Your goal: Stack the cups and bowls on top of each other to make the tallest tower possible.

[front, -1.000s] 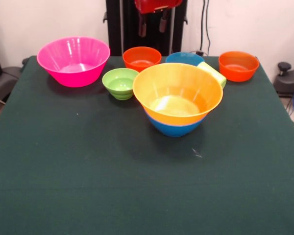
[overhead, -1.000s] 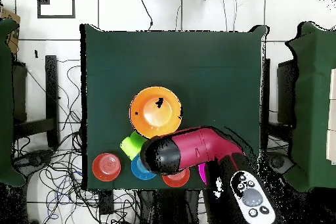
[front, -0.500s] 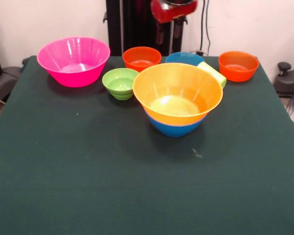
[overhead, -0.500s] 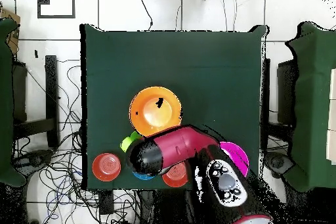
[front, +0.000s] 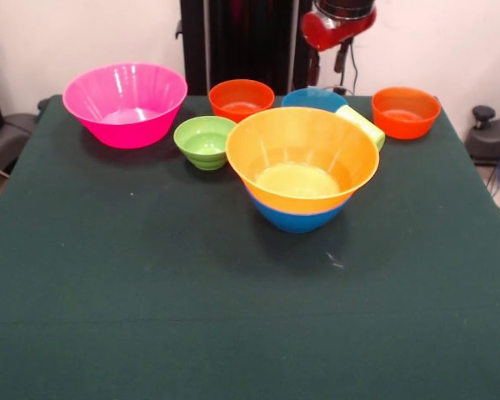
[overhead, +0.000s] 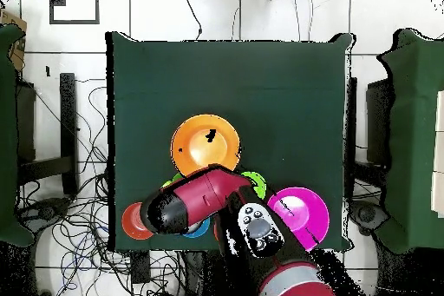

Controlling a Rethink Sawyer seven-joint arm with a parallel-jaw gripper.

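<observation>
On the bench [front: 108, 292], front view, left to right: large pink bowl [front: 125, 103] at the far left; small green bowl [front: 205, 142] just beside it; small orange bowl [front: 241, 98] behind the green one. Centre: yellow-orange bowl [front: 302, 158] nested in the medium blue bowl [front: 298, 217], forming the tower so far. Lime-yellow cup [front: 362, 124] lies tilted against its far right rim. Small blue bowl [front: 314, 99] sits behind. Second orange bowl [front: 405, 112] stands far right. My pincer [front: 328, 58] hangs high above the small blue bowl, holding nothing; its tips are wide apart.
</observation>
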